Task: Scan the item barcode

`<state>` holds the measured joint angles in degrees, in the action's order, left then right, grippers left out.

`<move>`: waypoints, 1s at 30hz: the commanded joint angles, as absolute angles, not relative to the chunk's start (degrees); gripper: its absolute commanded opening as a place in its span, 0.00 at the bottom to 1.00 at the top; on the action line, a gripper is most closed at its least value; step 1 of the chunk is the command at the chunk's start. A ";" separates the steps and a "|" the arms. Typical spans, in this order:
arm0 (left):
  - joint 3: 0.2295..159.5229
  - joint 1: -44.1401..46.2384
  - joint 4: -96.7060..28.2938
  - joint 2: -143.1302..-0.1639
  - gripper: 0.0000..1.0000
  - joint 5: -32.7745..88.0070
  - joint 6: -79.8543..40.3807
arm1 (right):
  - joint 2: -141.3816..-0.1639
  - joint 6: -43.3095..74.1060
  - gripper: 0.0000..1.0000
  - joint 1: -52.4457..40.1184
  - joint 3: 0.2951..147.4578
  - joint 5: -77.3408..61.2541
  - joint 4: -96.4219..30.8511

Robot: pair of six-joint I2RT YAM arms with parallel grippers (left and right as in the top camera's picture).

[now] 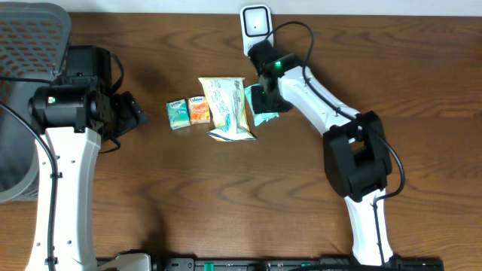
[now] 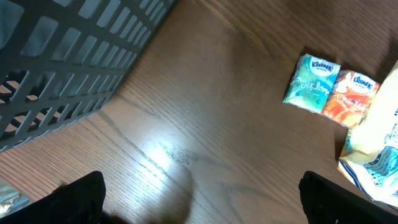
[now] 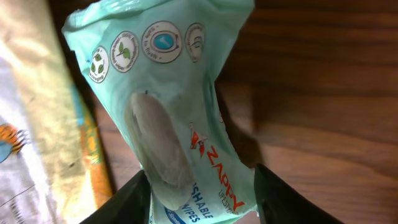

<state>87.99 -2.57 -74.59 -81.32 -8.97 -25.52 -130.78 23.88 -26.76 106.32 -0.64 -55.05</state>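
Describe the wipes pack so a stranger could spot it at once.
Find the white scanner at the table's far edge. Just below it in the overhead view, the right hand is over a soft mint-green pouch. Unlike the yellow-white bag beside it, it bears an oval flap and ZAPPY lettering.

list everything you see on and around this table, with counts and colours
barcode scanner: 1, white, far edge of the table, middle
wipes pack: 1, mint green, under the right gripper, just right of the pouch
printed pouch: 1, cream with blue print, table centre
orange Kleenex pack: 1, orange, against the pouch's left side
teal Kleenex pack: 1, teal, left of the orange one
basket: 1, grey, left edge
table: 1, brown wood
left gripper: 1, black, open and empty, near the basket
right gripper: 1, black, partly open over the wipes pack
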 commanded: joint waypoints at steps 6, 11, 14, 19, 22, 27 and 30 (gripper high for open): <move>87.99 -2.83 -74.76 -81.58 0.98 -9.52 -26.04 | -130.82 24.56 0.88 -19.59 107.00 -17.02 -53.93; 87.99 -2.83 -74.76 -81.58 0.98 -9.52 -26.02 | -130.85 20.78 0.98 -17.56 106.80 -25.06 -52.73; 87.99 -2.83 -74.76 -81.58 0.98 -9.52 -26.04 | -131.11 19.62 0.99 -17.56 106.78 -23.68 -52.58; 87.99 -2.83 -74.76 -81.58 0.98 -9.52 -26.04 | -132.99 19.64 0.99 -17.56 106.78 -24.16 -51.20; 87.99 -2.83 -74.76 -81.58 0.98 -9.52 -26.04 | -135.11 19.66 0.89 -17.43 106.78 -25.58 -50.35; 87.99 -2.83 -74.76 -81.58 0.98 -9.52 -26.04 | -138.63 19.59 0.64 -17.12 106.78 -28.71 -50.26; 87.99 -2.83 -74.76 -81.58 0.98 -9.52 -26.04 | -139.65 19.44 0.49 -17.12 106.78 -29.36 -50.52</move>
<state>87.99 -2.59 -74.59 -81.32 -8.97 -25.52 -135.61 20.10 -16.99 107.26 -28.47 -50.00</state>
